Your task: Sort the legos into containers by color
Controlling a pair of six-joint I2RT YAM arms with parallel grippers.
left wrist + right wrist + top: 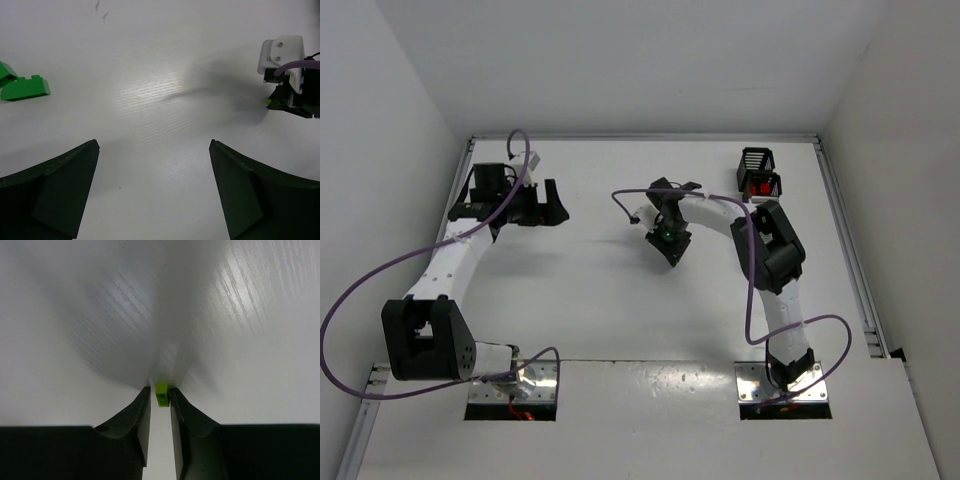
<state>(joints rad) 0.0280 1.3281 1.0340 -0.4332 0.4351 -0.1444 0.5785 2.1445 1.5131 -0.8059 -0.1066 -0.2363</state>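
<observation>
Your lime-yellow lego (161, 394) is sitting near the middle of the table (600, 310). Your right gripper (160, 389) is pinching it between its tips, right down at the surface. Your left gripper (540, 212) is hanging toward the far left corner with its jaws spread wide and holding nothing. Two green legos (26, 88) are lying side by side on the top, ahead of its fingers and off to one side. Two containers (757, 160) are standing together near the far right corner, the nearer one showing red inside. Open white tabletop is stretching between them and your right gripper. Plain white walls are closing in the far, left and right edges.
</observation>
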